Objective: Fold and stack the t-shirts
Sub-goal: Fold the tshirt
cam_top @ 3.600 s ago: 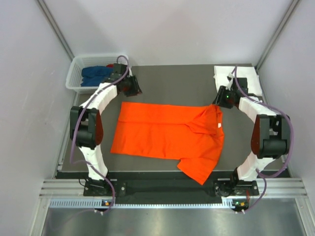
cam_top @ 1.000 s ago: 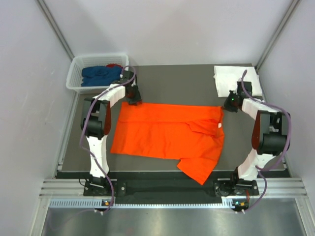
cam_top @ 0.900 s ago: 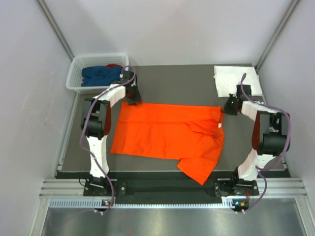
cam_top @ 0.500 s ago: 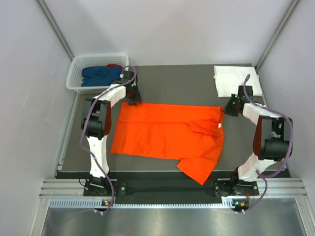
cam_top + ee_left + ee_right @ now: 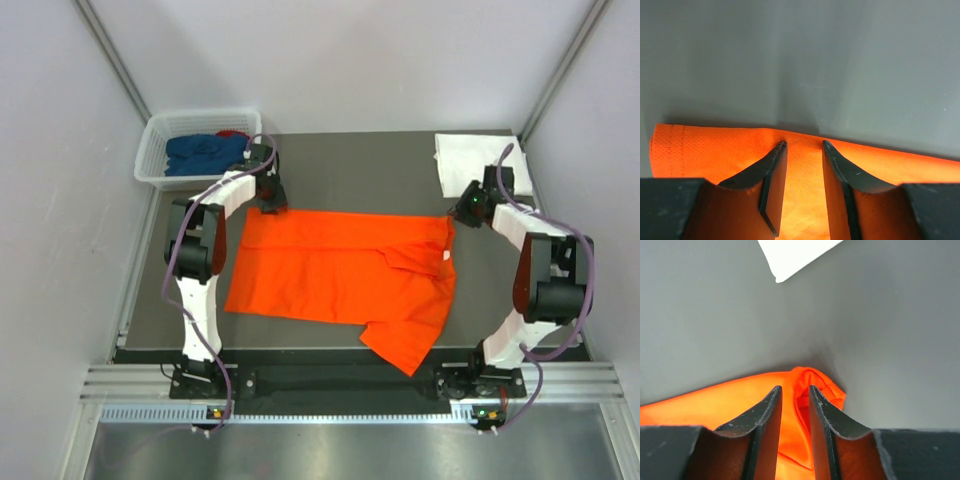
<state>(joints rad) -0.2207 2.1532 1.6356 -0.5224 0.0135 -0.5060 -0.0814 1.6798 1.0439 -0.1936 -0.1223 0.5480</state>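
Observation:
An orange t-shirt [image 5: 340, 270] lies spread on the dark table, with one sleeve hanging toward the front edge. My left gripper [image 5: 269, 203] sits on the shirt's far left edge. In the left wrist view its gripper [image 5: 804, 145] has its jaws a little apart, with flat orange cloth [image 5: 800, 190] between them. My right gripper [image 5: 458, 214] is at the shirt's far right corner. In the right wrist view its gripper [image 5: 795, 388] has its jaws slightly open over a bunched fold of the shirt [image 5: 815, 382]. A folded white t-shirt [image 5: 476, 160] lies at the back right.
A white basket [image 5: 160, 133] at the back left holds blue and red clothes [image 5: 205, 150]. The white shirt's corner [image 5: 795, 255] shows just beyond the right gripper. Grey walls close in the table on three sides.
My right gripper has shifted slightly. The left gripper has stayed on the shirt's far edge for the last second.

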